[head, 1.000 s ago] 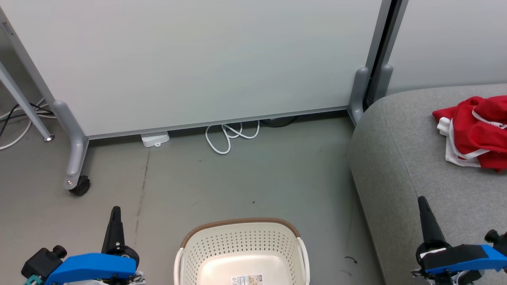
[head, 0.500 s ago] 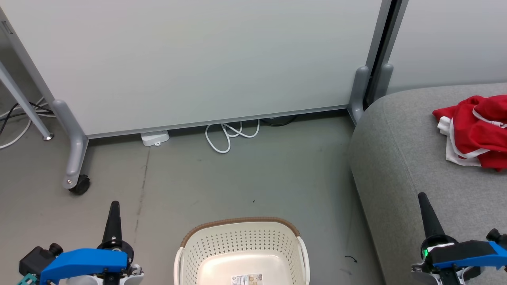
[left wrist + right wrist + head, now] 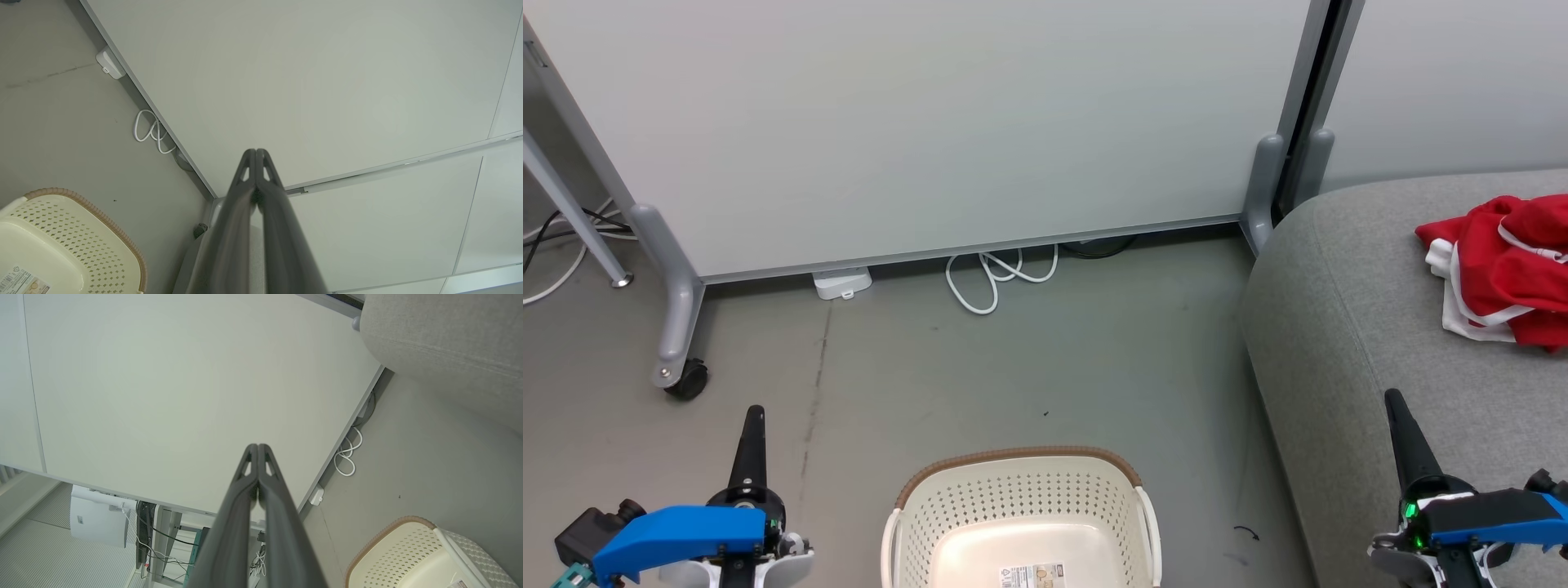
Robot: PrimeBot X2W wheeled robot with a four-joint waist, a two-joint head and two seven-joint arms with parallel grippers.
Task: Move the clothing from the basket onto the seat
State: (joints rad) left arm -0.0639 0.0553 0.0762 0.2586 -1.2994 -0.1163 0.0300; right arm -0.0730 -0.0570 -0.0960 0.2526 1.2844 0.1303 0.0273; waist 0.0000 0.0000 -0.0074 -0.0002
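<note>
- Clothing [image 3: 1507,273]: a crumpled red heap with white trim and a white panel. It lies on the seat [image 3: 1339,327] at the far right of the head view, well apart from the basket [image 3: 1021,452] and both grippers.
- Left gripper [image 3: 752,425]: low at the left of the head view, above the grey floor. Its long dark fingers point up the picture toward the white partition panel [image 3: 931,122], and a blue cover [image 3: 678,531] sits over the wrist behind them. In the left wrist view the gripper [image 3: 255,152] has its two fingers pressed together tip to tip, with nothing between them.
- The basket stands on the floor at bottom centre, between the two arms and touching neither. It is cream, perforated and brown-rimmed. Its bare bottom carries a sticker [image 3: 1031,576] with a barcode and a small triangle mark; the print is too small to read.
- Right gripper [image 3: 1396,408]: low at the right, over the near front part of the seat. Its fingers point up and lean slightly left, and a green light [image 3: 1411,513] glows at the wrist. In the right wrist view the gripper [image 3: 258,446] has its jaws pressed together, pinching nothing.
- The seat is light grey with a rounded corner and stands just beside the panel's grey foot.
</note>
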